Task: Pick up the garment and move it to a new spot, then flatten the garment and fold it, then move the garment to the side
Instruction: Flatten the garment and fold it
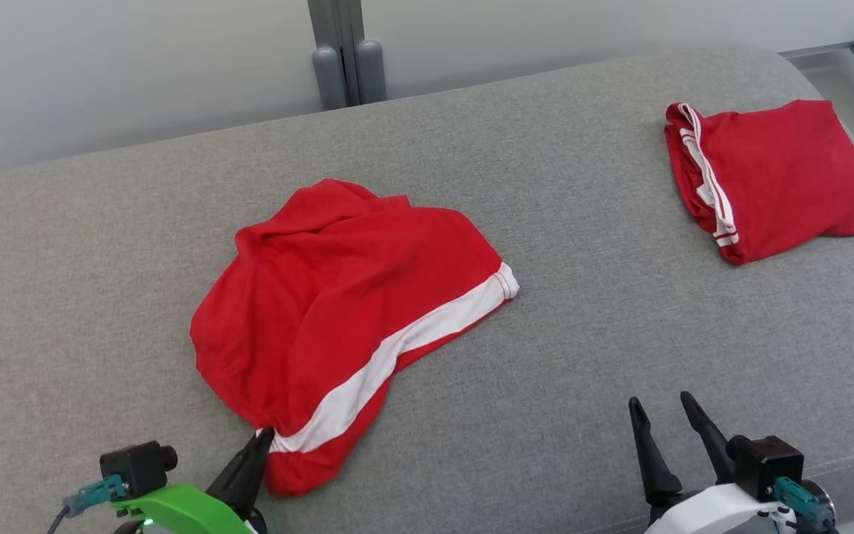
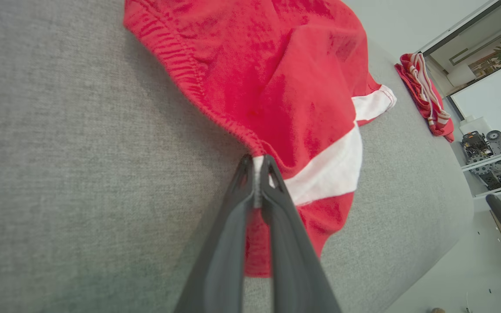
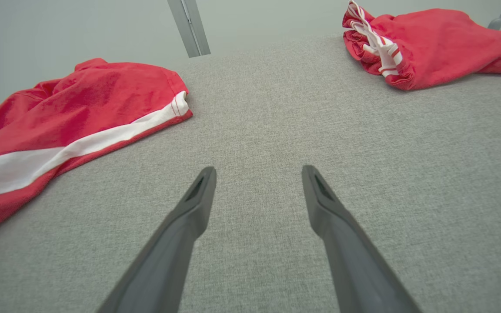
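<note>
Clearly, wrist view reveals left claw [image 2: 258, 160] pinching garment [image 2: 285, 78].

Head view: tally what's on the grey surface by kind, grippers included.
Red garments: 2, crumpled garment and folded garment
Grippers: 2, left gripper and right gripper
Total: 4

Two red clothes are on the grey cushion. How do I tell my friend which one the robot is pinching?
Look at the big grey cushion. Near its middle, toward the robot's left, lies the rumpled garment, with the left gripper shut on its near edge. It shows one broad white band, while the folded garment at the far right has thin white stripes.
</note>
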Tool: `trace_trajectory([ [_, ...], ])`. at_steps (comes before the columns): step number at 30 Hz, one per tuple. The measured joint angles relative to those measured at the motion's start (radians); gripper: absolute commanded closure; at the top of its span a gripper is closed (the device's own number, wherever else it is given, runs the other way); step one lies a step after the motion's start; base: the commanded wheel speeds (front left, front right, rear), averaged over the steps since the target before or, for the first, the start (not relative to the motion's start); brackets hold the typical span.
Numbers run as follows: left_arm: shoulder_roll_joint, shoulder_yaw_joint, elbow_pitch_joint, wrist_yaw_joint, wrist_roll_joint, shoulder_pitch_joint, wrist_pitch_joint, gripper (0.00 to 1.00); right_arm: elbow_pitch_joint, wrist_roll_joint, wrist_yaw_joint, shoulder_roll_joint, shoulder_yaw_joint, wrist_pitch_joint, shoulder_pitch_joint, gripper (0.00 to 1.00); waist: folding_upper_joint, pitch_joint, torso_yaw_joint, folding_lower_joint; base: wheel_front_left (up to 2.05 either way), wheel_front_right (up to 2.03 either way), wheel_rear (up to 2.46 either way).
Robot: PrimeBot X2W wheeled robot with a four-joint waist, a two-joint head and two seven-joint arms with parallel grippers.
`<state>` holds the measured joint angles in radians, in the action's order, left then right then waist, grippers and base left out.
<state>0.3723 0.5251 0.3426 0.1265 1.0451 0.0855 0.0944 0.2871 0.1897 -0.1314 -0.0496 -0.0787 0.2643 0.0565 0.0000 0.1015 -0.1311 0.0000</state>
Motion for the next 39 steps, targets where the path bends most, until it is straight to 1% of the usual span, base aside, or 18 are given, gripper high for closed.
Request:
trace_trajectory([
  [2,0.014,-0.009,-0.031,0.000,-0.007,0.014,0.013,1.00,0.001,0.001,0.000,0.000,0.000,0.000,0.000,0.00,0.0000,-0.001,-0.003,0.0000,0.00,0.00,0.00],
  [5,0.031,-0.022,-0.063,-0.012,-0.024,0.051,0.018,1.00,0.003,0.002,0.000,0.000,0.000,0.000,-0.001,0.00,0.0000,-0.003,-0.005,0.0000,0.00,0.00,0.00],
  [9,0.061,-0.033,-0.077,-0.029,-0.067,0.146,0.007,1.00,0.006,0.002,0.000,0.000,-0.009,0.000,-0.009,0.00,0.0000,-0.005,-0.014,0.0000,0.00,0.00,0.00],
  [12,0.065,-0.035,-0.067,-0.030,-0.106,0.237,0.009,1.00,0.006,0.006,0.000,0.000,-0.016,0.000,-0.022,0.00,0.0000,-0.006,-0.027,0.0000,0.00,0.00,0.00],
  [15,0.061,-0.035,-0.049,-0.029,-0.141,0.330,0.034,1.00,0.007,0.009,0.000,0.000,-0.015,0.000,-0.021,0.00,0.0000,-0.008,-0.042,0.0000,0.00,0.00,0.00],
  [17,0.060,-0.021,-0.041,-0.021,-0.188,0.388,0.060,1.00,0.008,0.009,0.000,0.000,-0.009,0.000,-0.019,0.00,0.0000,-0.010,-0.050,0.0000,0.00,0.00,0.00],
  [21,0.057,0.018,-0.051,-0.010,-0.228,0.422,0.094,1.00,0.008,0.009,0.000,0.000,0.002,0.000,0.000,0.00,0.0000,-0.021,-0.052,0.0000,0.00,0.00,0.00],
  [23,0.059,0.042,-0.083,-0.003,-0.216,0.402,0.100,1.00,0.008,0.009,0.000,0.000,0.008,0.000,0.006,0.00,0.0000,-0.024,-0.047,0.0000,0.00,0.00,0.00],
  [25,0.070,0.076,-0.125,-0.002,-0.205,0.347,0.100,1.00,0.008,0.009,0.000,0.000,0.015,0.000,0.010,0.00,0.0000,-0.026,-0.038,0.0000,0.00,0.00,0.00],
  [27,0.093,0.124,-0.168,0.001,-0.187,0.262,0.090,1.00,0.008,0.009,0.000,0.000,0.018,0.000,0.020,0.00,0.0000,-0.030,-0.026,0.0000,0.00,0.00,0.00],
  [31,0.140,0.186,-0.231,0.001,-0.156,0.101,0.081,1.00,0.008,0.004,0.000,0.000,0.022,0.000,0.023,0.00,0.0000,-0.037,0.005,0.0000,0.00,0.00,0.00],
  [33,0.144,0.193,-0.238,0.001,-0.128,0.034,0.090,1.00,0.008,0.000,0.000,0.000,0.024,0.000,0.024,0.00,0.0000,-0.040,0.023,0.0000,0.00,0.00,0.00],
  [35,0.152,0.200,-0.227,-0.001,-0.128,-0.007,0.101,1.00,0.009,-0.003,0.000,0.000,0.026,0.000,0.025,0.00,0.0000,-0.042,0.040,0.0000,0.00,0.00,0.00],
  [37,0.134,0.194,-0.202,-0.002,-0.089,-0.043,0.118,1.00,0.010,-0.007,0.000,0.000,0.025,0.000,0.025,0.00,0.0000,-0.044,0.060,0.0000,0.00,0.00,0.00],
  [39,0.127,0.204,-0.163,-0.002,-0.107,-0.054,0.128,1.00,0.013,-0.009,0.000,0.000,0.023,0.000,0.025,0.00,0.0000,-0.047,0.077,0.0000,0.00,0.00,0.00],
])
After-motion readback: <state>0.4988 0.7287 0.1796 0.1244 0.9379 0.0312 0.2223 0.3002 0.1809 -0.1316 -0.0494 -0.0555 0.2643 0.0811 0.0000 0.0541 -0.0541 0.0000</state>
